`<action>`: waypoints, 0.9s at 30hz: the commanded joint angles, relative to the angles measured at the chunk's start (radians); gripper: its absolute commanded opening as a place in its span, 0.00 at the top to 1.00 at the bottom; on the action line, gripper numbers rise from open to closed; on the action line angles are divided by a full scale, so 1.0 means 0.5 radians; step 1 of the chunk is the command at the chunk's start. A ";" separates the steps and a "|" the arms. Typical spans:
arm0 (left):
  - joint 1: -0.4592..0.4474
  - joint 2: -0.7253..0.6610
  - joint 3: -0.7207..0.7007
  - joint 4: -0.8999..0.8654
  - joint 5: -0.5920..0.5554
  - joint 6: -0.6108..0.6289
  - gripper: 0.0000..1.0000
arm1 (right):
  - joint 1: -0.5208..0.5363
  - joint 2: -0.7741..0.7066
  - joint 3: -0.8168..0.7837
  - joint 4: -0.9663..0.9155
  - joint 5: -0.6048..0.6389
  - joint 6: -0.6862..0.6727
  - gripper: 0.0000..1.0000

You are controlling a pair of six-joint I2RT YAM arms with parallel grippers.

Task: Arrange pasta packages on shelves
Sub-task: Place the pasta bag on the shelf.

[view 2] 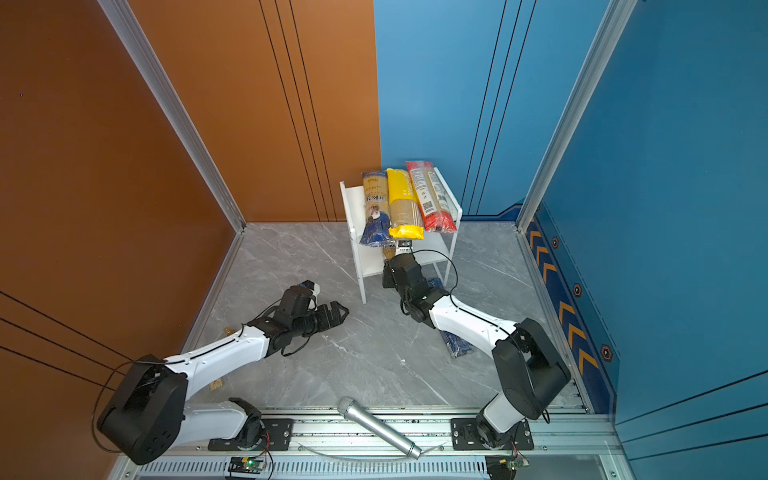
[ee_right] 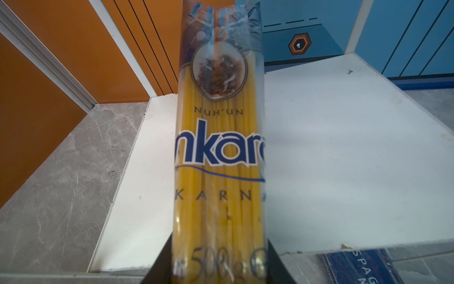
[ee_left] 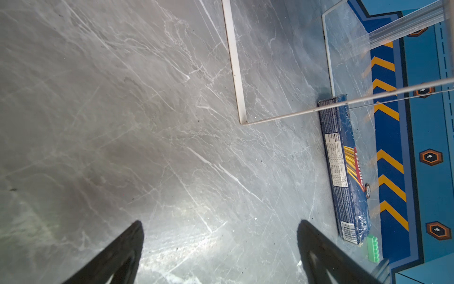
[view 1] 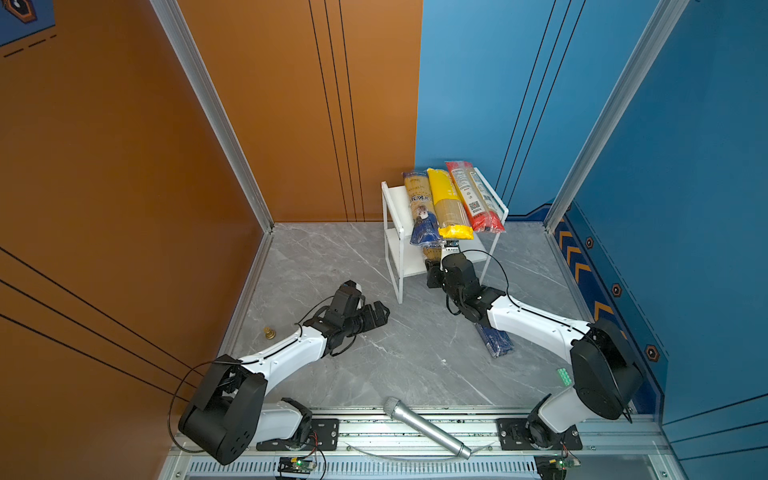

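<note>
The shelves (view 1: 398, 204) (view 2: 354, 208) are a white two-tier rack at the back of the table. On its upper board lie three pasta packages side by side: a blue-and-yellow ankara bag (view 1: 419, 208), a yellow bag (view 1: 446, 203) and a red bag (view 1: 473, 195). My right gripper (view 1: 436, 255) (ee_right: 218, 248) is shut on a second ankara bag (ee_right: 218, 159), which reaches lengthwise over the lower board (ee_right: 344, 147). A dark blue Barilla bag (view 1: 496, 343) (ee_left: 346, 167) lies flat on the table, partly under my right arm. My left gripper (view 1: 380, 311) (ee_left: 221, 246) hovers open over bare table, left of the rack.
A silver microphone (view 1: 428, 428) lies across the front rail. A small green brick (view 1: 564, 376) (ee_left: 373, 248) sits near the right wall beside the Barilla bag's end. A small brass object (view 1: 269, 332) stands at the table's left edge. Orange and blue walls enclose the table.
</note>
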 commanded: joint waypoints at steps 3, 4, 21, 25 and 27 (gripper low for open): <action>0.018 -0.041 -0.035 -0.012 0.022 0.034 0.02 | -0.010 -0.042 0.036 0.337 -0.005 0.033 0.65; 0.019 -0.041 -0.033 -0.012 0.020 0.036 0.02 | -0.011 -0.042 0.028 0.343 -0.008 0.034 0.64; 0.035 -0.048 -0.032 -0.024 0.030 0.047 0.02 | -0.029 -0.053 -0.020 0.347 -0.022 0.076 0.42; 0.038 -0.046 -0.032 -0.023 0.034 0.047 0.02 | -0.031 -0.082 -0.063 0.369 -0.048 0.048 0.41; 0.040 -0.046 -0.026 -0.024 0.040 0.046 0.02 | -0.042 -0.096 -0.085 0.380 -0.081 0.033 0.39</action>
